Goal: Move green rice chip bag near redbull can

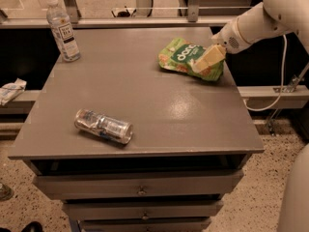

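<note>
At the far left, off the worktop (pixel 145 95), a crumpled white object (pixel 9 90) is lying on a lower ledge. A clear plastic water bottle (pixel 62 29) with a white cap is standing upright at the worktop's far left corner. The redbull can (pixel 103 126) is lying on its side near the near left edge, well apart from the bottle. The green rice chip bag (pixel 181 54) is lying flat at the far right of the worktop, well apart from the can. The pale end effector (pixel 208 58) is reaching in from the right on a white arm (pixel 256 21) and is overlapping the bag's right part. I cannot tell whether it is wide, narrow or gripping the bag. Grey drawers (pixel 140 182) are sitting under the worktop.
</note>
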### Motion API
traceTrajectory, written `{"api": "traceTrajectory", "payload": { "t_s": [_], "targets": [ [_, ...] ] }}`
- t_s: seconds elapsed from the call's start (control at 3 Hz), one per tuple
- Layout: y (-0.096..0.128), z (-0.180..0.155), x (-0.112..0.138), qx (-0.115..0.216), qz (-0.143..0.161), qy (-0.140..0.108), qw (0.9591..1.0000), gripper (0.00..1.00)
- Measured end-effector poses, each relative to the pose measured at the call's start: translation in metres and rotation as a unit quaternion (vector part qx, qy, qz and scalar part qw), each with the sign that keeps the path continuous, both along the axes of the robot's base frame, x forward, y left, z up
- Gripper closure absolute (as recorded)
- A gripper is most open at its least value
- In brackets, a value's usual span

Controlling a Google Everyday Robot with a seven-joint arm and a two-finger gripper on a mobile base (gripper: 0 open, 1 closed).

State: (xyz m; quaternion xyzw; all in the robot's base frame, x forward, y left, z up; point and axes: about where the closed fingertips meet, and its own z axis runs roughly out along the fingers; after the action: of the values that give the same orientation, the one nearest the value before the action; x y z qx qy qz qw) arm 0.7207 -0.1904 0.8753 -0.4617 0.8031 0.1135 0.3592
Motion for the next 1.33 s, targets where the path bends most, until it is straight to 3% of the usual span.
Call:
{"api": "traceTrajectory", "payload": {
  "t_s": [0.33, 0.67, 1.0, 1.33],
  "targets": [
    [0.001, -0.003, 0.005, 0.01, -0.005, -0.001, 0.9999, 0.39],
    [0.01, 0.014, -0.009, 0.034, 0.002, -0.01, 0.9994, 0.71],
    [0.028, 0.025, -0.033, 0.06, 0.014, -0.009, 0.9981, 0.93],
    [0.051, 0.026, -0.058, 0.079, 0.028, 0.002, 0.9965, 1.0]
  ]
}}
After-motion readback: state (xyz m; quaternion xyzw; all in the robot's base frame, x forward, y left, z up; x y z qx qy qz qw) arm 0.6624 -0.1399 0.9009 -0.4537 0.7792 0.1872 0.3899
